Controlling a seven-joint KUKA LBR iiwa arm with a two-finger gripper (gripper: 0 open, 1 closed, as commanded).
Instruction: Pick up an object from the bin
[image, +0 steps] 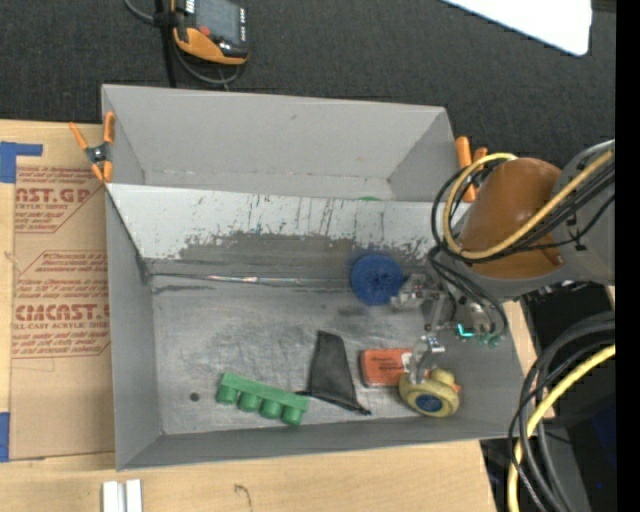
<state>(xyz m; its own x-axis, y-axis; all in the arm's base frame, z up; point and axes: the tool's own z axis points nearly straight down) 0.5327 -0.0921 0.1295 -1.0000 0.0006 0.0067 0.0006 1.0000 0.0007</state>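
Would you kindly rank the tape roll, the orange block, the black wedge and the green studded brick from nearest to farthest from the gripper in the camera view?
From the gripper:
1. Tape roll, just below it in the view.
2. Orange block, left of the roll.
3. Black wedge, mid-bin.
4. Green studded brick, farthest left.

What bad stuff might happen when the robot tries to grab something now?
1. The gripper hangs just above the yellowish tape roll and the small orange block, which lie close together. Going down, it might knock one away or catch both.
2. The roll sits near the bin's right wall, so the gripper may bump that wall.
3. The roll is round and could slip or roll off.
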